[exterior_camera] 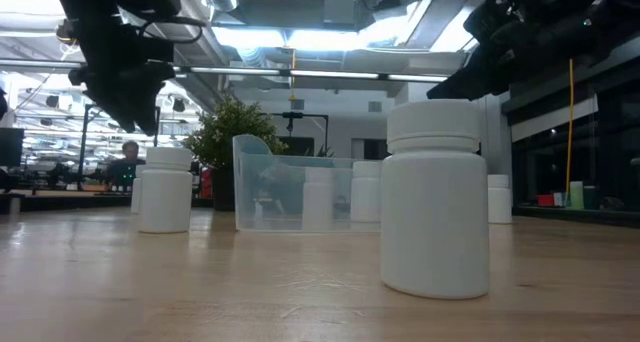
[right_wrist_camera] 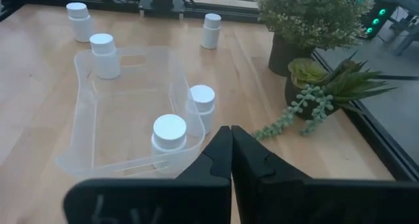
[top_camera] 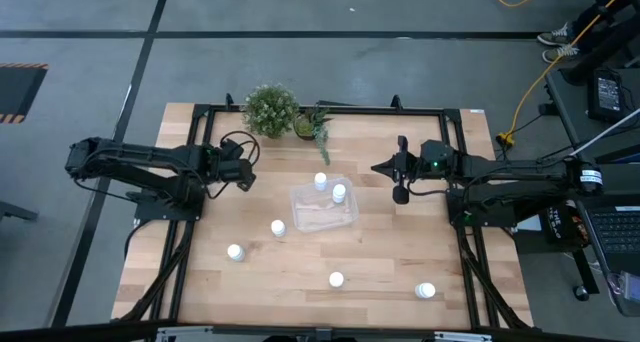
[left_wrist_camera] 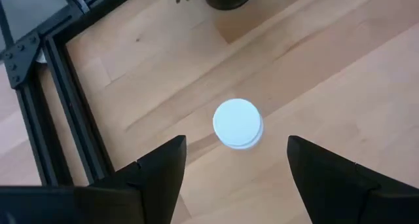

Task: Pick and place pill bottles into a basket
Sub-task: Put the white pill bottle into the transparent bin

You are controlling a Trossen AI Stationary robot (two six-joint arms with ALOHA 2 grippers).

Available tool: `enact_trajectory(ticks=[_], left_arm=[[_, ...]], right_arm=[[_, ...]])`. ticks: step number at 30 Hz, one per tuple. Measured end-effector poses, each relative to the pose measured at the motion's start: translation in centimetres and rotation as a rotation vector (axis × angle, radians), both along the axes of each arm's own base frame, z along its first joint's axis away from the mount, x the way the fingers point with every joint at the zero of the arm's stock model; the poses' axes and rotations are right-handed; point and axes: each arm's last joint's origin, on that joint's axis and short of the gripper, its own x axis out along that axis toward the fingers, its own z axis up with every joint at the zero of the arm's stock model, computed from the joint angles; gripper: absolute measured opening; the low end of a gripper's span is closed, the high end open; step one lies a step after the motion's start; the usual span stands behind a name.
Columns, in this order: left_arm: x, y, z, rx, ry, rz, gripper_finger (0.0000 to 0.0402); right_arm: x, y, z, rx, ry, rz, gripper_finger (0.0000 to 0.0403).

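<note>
Directly under the left gripper (left_wrist_camera: pixel 236 149) stands one bottle (left_wrist_camera: pixel 237 123), cap up on the table (top_camera: pixel 380 252). The fingers (left_wrist_camera: pixel 157 168) are spread wide, one on either side of it and above it, not touching. Just beyond that bottle is the plant (top_camera: pixel 271 109).

The right gripper (right_wrist_camera: pixel 230 137) hangs with its fingers pressed together, holding nothing. Right ahead of its tips is the basket (right_wrist_camera: pixel 131 57), with a second bottle (right_wrist_camera: pixel 169 135) upright inside the near corner. A third bottle (right_wrist_camera: pixel 201 105) stands just past it at the basket's plant-side wall; whether it is inside or outside that wall I cannot tell. Beyond the basket's far end, well away from this gripper, a fourth bottle (right_wrist_camera: pixel 105 54) stands near the wall, and a fifth (right_wrist_camera: pixel 78 19) farther still. Two more bottles (top_camera: pixel 336 279) (top_camera: pixel 426 291) stand apart near the table's front edge, clear of both grippers.
</note>
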Motion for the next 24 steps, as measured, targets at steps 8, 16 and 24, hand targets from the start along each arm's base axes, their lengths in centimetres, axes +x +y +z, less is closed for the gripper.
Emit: enact_trajectory(ticks=[8, 16, 24], left_arm=[[0.6, 0.8, -0.6, -0.049, 0.014, 0.03, 0.0259], [1.2, 2.0, -1.3, -0.076, 0.025, 0.011, 0.026], [0.9, 3.0, -2.5, -0.091, 0.056, 0.004, 0.026]], right_arm=[[0.0, 0.0, 0.0, -0.001, 0.0, 0.0, 0.0], [0.0, 0.0, 0.0, -0.003, 0.0, 0.001, 0.0], [0.0, 0.0, 0.0, -0.003, 0.0, 0.001, 0.0]])
